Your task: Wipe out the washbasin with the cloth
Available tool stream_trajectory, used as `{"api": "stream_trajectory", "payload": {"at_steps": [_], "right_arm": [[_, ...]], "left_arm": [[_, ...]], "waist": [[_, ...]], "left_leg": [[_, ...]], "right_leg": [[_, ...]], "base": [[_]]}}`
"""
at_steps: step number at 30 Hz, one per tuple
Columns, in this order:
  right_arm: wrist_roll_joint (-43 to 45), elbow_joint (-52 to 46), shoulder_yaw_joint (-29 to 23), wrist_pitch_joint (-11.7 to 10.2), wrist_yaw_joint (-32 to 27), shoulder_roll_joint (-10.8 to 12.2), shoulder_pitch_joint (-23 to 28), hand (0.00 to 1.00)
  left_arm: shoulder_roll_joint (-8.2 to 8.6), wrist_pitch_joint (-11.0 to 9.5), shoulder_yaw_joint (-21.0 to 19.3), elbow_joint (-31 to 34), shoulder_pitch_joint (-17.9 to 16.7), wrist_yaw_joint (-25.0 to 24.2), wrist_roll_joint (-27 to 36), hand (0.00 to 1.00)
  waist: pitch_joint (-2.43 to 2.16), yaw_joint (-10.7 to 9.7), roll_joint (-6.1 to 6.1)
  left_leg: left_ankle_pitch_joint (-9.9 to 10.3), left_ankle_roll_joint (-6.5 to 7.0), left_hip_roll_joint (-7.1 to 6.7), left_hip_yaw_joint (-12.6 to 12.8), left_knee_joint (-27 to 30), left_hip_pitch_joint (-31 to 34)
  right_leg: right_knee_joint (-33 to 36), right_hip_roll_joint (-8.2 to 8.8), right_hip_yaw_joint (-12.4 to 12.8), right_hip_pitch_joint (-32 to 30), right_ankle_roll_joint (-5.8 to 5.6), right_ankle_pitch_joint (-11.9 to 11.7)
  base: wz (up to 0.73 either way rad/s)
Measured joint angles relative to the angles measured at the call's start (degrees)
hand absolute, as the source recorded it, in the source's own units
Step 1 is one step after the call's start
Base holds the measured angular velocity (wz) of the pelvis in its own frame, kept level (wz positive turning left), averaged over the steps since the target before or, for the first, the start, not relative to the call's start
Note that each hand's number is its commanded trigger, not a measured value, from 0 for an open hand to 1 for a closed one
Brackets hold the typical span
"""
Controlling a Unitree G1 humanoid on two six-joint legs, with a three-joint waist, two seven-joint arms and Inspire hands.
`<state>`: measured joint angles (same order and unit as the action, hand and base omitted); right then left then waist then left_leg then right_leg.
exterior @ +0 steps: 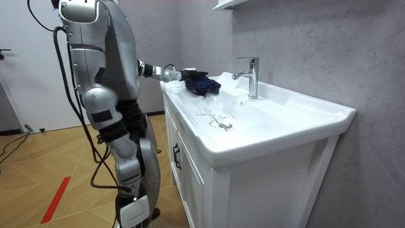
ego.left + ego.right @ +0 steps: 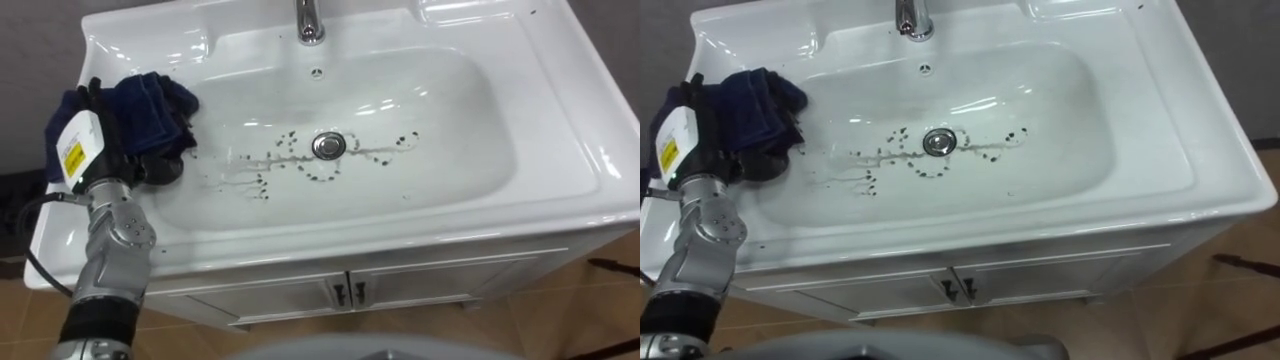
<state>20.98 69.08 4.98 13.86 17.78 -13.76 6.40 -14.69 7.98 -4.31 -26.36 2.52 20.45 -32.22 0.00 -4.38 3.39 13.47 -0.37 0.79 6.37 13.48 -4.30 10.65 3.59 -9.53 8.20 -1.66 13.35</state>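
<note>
Left eye view: robot stands at the front of the cabinet [image 2: 420, 285], left arm reaching over the near-left corner. Left hand [image 2: 112, 140] has its fingers curled into a bunched dark blue cloth [image 2: 150, 105], gripping it. Cloth sits on the left slope of the basin [image 2: 455, 125], just inside the rim, touching the white surface. Bunching probably gives a thick pad to press with.

Dark specks and smeared streaks [image 2: 262, 183] ring the drain [image 2: 328, 145] and trail toward the cloth, near it but apart. Tap [image 2: 309, 20] stands at the back, clear of the arm.

Judgement: wipe under way or about to start, dirt mostly remaining. Next stroke would need to sweep rightward across the bowl floor.
</note>
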Motion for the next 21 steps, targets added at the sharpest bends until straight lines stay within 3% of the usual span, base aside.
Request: {"api": "stream_trajectory", "payload": {"at_steps": [6, 10, 12, 21], "right_arm": [[0.8, -0.5, -0.1, 1.0, 0.1, 0.0, 0.3, 0.00], [0.9, -0.5, 0.0, 1.9, -0.2, -0.1, 0.2, 0.00], [0.9, -0.5, 0.0, 1.9, -0.3, -0.1, 0.1, 0.00], [0.6, -0.3, 0.0, 2.3, -1.3, -0.1, -0.9, 0.00]], "left_arm": [[-0.12, 0.8, 0.0, -2.3, 2.9, -2.0, -0.1, 1.00], [-1.92, 1.4, 0.0, -4.8, 4.6, -3.2, -0.2, 1.00], [-2.83, 1.7, -0.1, -6.3, 5.4, -3.8, -1.6, 1.00], [-2.96, 3.0, -0.4, -7.0, 6.4, -5.8, -2.3, 1.00]], "waist": [[-0.26, 0.0, 0.34], [-0.60, 0.1, 0.82], [-0.62, 0.2, 0.85], [-0.57, 0.3, 0.74]], "left_leg": [[0.0, 0.02, -0.01, 0.1, 0.0, -0.1], [0.0, 0.02, -0.01, 0.6, -0.2, -0.6], [0.0, 0.02, -0.04, 0.8, -0.6, -1.1], [-0.1, 0.05, -0.14, 0.9, -0.8, -1.5]], "right_leg": [[0.0, -0.01, 0.2, 0.0, 0.00, 0.0], [0.0, 0.02, 0.7, 0.1, 0.00, 0.0], [0.0, 0.05, 0.9, 0.3, 0.00, 0.0], [-0.1, 0.15, 0.9, 1.0, -0.04, 0.0]], "base": [[-0.01], [-0.08], [-0.05], [0.00]]}}
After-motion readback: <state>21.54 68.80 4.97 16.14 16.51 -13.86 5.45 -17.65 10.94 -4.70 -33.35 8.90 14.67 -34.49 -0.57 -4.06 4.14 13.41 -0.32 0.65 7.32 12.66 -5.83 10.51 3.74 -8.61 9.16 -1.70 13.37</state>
